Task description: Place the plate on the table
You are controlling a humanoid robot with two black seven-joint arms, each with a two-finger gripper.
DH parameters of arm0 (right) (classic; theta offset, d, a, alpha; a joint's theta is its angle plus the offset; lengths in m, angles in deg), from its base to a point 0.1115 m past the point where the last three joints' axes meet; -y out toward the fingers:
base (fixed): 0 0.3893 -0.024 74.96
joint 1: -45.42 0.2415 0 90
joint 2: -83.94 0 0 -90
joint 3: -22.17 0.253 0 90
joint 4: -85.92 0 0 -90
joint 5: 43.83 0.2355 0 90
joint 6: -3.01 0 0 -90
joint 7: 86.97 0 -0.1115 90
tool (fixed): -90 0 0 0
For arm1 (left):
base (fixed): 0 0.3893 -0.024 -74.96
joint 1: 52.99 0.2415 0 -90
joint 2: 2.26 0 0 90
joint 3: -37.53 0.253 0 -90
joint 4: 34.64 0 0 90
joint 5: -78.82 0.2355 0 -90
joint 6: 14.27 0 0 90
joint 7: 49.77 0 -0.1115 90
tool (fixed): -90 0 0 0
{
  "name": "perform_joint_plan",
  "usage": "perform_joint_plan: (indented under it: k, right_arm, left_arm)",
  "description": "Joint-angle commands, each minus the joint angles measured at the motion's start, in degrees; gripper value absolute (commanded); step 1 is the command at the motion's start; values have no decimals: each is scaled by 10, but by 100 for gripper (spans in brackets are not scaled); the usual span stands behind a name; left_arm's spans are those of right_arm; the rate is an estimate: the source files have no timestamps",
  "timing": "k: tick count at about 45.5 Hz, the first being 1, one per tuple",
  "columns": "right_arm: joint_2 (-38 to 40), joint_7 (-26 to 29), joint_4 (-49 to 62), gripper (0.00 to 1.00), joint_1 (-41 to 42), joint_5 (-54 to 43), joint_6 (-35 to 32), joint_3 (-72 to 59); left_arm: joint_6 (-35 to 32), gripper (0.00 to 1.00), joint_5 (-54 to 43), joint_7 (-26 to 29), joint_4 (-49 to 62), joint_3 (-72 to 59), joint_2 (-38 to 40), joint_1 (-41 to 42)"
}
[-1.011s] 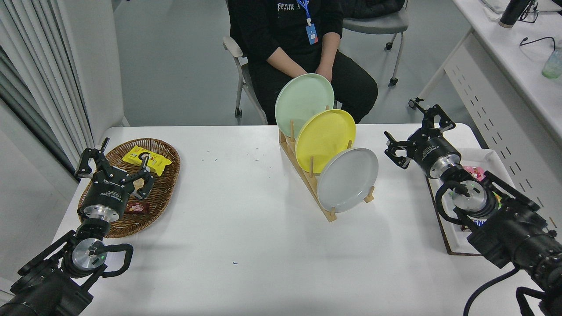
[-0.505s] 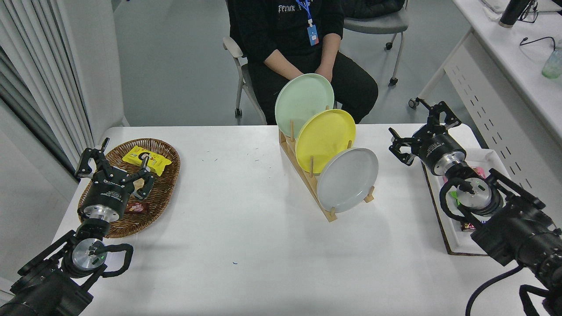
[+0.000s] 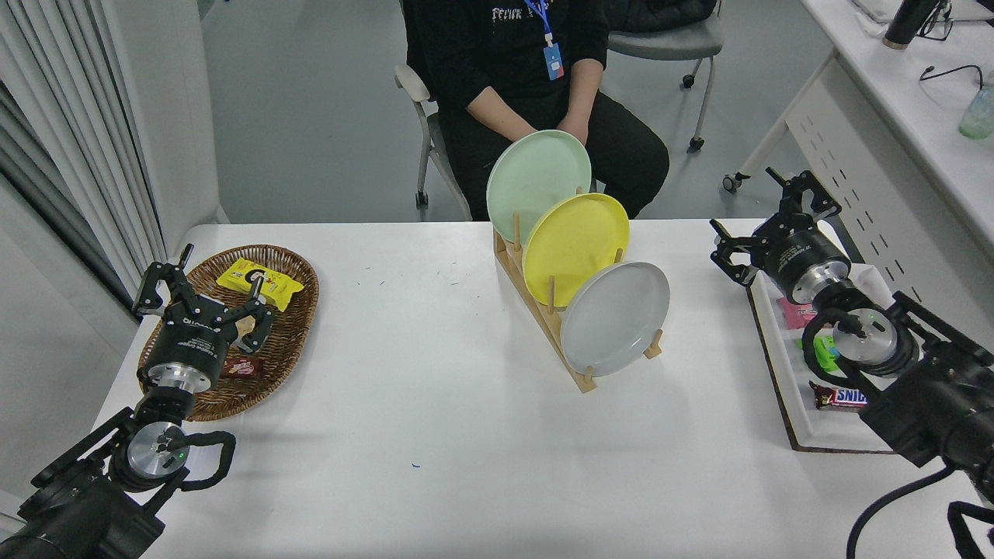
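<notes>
The pale grey plate (image 3: 615, 318) stands on edge in the front slot of a wooden rack (image 3: 543, 310), in front of a yellow plate (image 3: 575, 247) and a mint green plate (image 3: 537, 184). The rack rests on the white table (image 3: 435, 435). My right gripper (image 3: 773, 221) is open and empty, well to the right of the grey plate, near the table's far right edge. The left gripper (image 3: 200, 279) is parked open over the basket at the lower left.
A wicker basket (image 3: 287, 334) with snack packets sits at the left. A white tray (image 3: 784, 373) with candy bars lies under my right arm. A person (image 3: 536, 70) sits behind the rack at the far side. A white desk (image 3: 893, 132) stands to the right.
My right gripper has moved right and slightly away from the plates, towards the table's far right edge. The plates and left arm have not moved.
</notes>
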Motion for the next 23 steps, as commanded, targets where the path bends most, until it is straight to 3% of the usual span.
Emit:
perform_joint_plan:
  k: [1, 8, 23]
  right_arm:
    - [30, 0, -60, 100, 15, 37, 5, -87]
    - [54, 1, -77, 100, 19, 104, 5, -141]
    - [114, 1, -179, 100, 8, 128, 6, -215]
  left_arm:
    - [1, 98, 0, 0, 0, 0, 0, 0]
    - [0, 98, 0, 0, 0, 0, 0, 0]
    - [0, 98, 0, 0, 0, 0, 0, 0]
